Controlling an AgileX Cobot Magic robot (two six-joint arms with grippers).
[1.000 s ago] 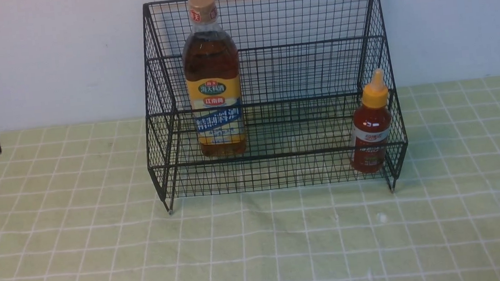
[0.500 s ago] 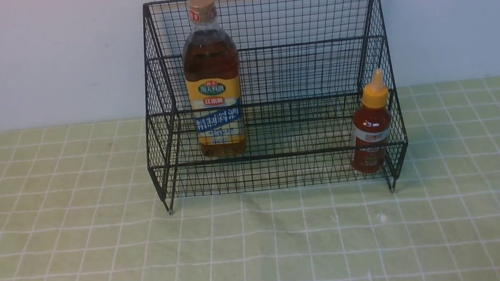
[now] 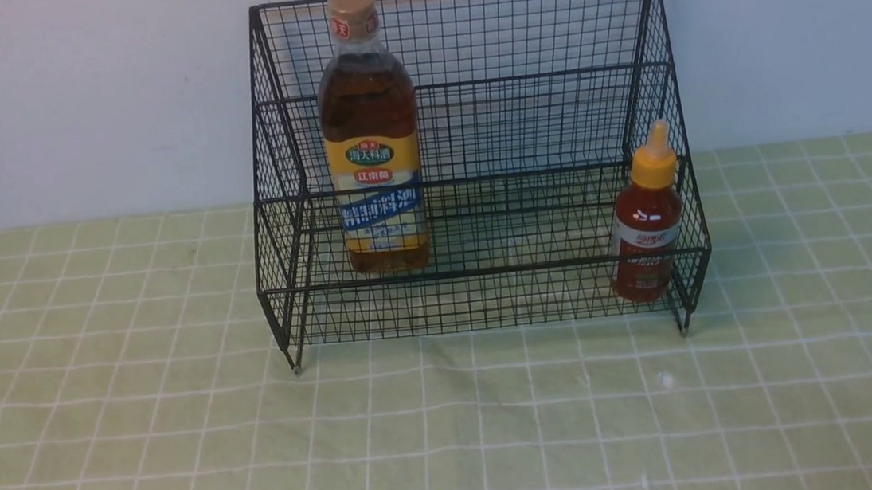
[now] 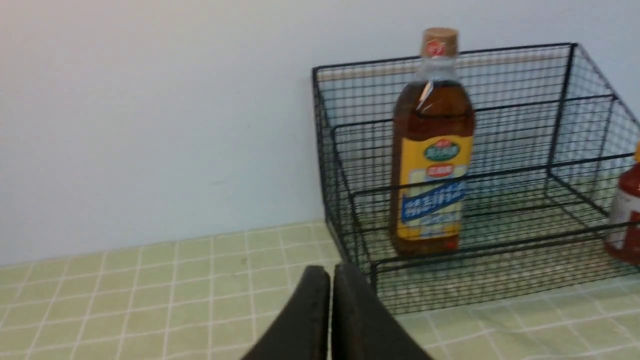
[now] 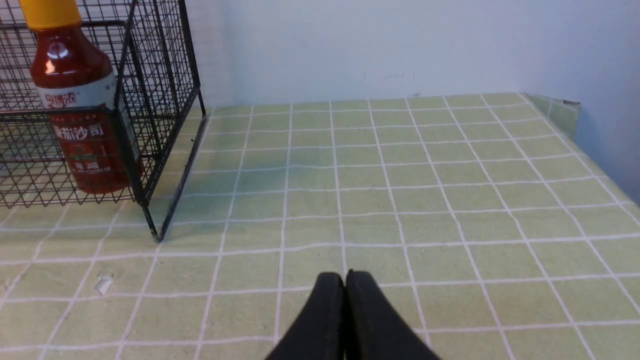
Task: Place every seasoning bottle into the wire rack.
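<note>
Black two-tier wire rack (image 3: 517, 93)

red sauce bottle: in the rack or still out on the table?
In. The red sauce bottle stands upright on the lower front tier of the wire rack, at its right end, behind the front mesh wall.

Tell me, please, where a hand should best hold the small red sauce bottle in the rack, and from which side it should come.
Probably grip the red sauce bottle at its shoulder, just under the yellow cap, coming from above. It stands upright in the right front corner of the wire rack; mesh covers its lower body in front and at the right, and only the upper part rises above the front rail.
</note>
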